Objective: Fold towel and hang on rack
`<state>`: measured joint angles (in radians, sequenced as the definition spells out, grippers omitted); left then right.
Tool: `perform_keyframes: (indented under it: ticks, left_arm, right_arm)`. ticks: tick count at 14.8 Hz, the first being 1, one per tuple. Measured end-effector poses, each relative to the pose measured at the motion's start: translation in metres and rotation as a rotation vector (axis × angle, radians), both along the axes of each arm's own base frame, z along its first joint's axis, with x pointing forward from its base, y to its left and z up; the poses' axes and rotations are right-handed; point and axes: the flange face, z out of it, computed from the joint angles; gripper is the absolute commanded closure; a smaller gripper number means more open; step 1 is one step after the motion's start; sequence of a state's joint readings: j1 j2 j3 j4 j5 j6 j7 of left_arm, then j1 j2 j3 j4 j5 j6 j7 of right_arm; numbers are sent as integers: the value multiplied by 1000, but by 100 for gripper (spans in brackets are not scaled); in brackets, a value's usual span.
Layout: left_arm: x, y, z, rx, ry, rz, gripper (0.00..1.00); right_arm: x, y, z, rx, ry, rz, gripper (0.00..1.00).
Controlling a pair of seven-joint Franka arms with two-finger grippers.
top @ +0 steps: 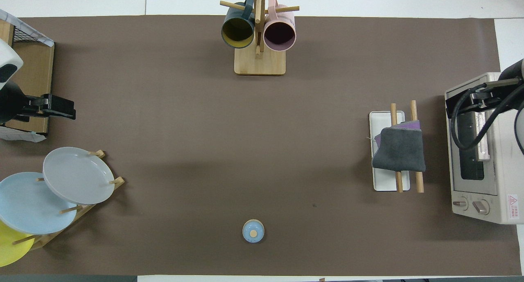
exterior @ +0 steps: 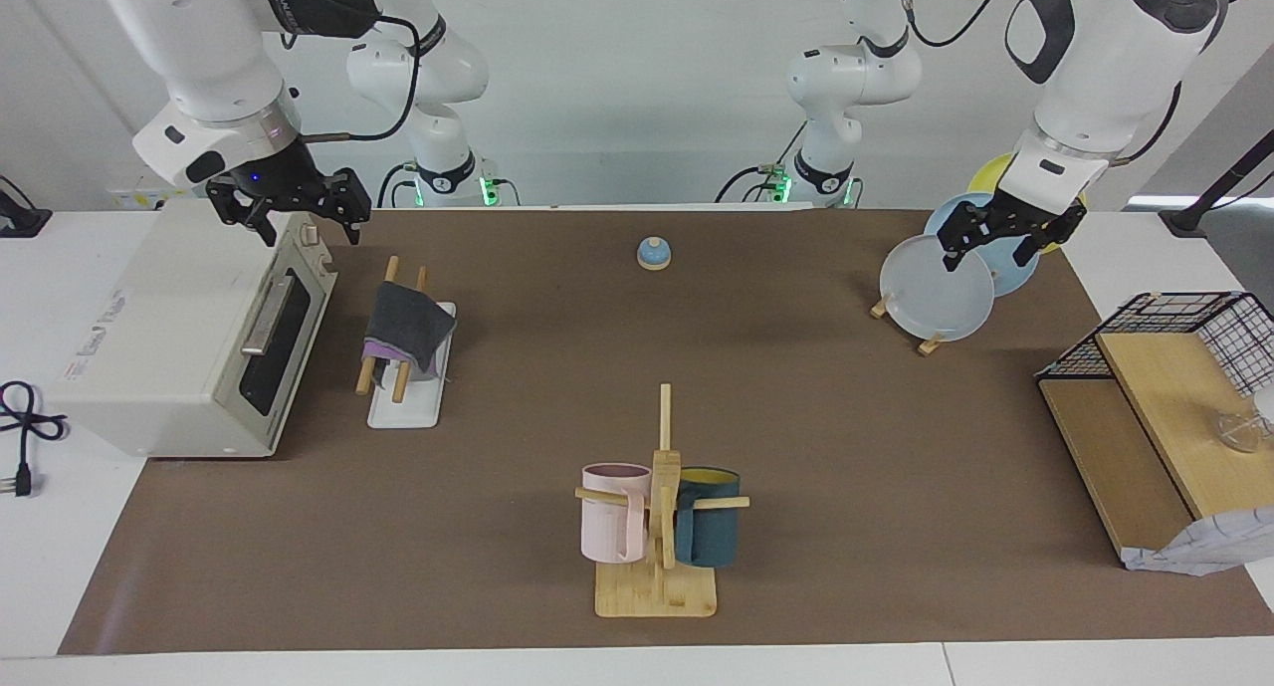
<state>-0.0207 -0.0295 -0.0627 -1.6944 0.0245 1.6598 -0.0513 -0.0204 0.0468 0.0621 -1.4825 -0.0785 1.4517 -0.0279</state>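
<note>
The folded purple-and-dark-grey cloth towel (exterior: 406, 330) hangs draped over both light wooden dowel rails of the rack (exterior: 409, 399) w/ its flat white base, grey face up, purple edge peeking out. The right gripper (exterior: 289, 213) hangs above the white toaster oven (exterior: 159, 347), jaws spread wide and empty; towel & rack sit just beside and below those jaws, toward the table's middle. The left gripper (exterior: 1003, 238) hovers near the round plates (exterior: 936, 288) on their small wooden stand, jaws apart too, holding nothing, well apart from the towel. Writing on the oven's top and a red warning sticker by its knobs: can't read either.
</note>
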Motion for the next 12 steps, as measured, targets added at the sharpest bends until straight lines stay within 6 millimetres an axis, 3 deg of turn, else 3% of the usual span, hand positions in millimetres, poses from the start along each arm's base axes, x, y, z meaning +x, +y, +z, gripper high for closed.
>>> perform_keyframes:
  ticks: [5, 12]
  left_arm:
    - [0, 0, 0, 0, 0, 0, 0]
    - [0, 0, 0, 0, 0, 0, 0]
  right_arm:
    - [1, -10, 5, 19, -20, -32, 0]
    - [1, -7, 5, 37, -20, -37, 0]
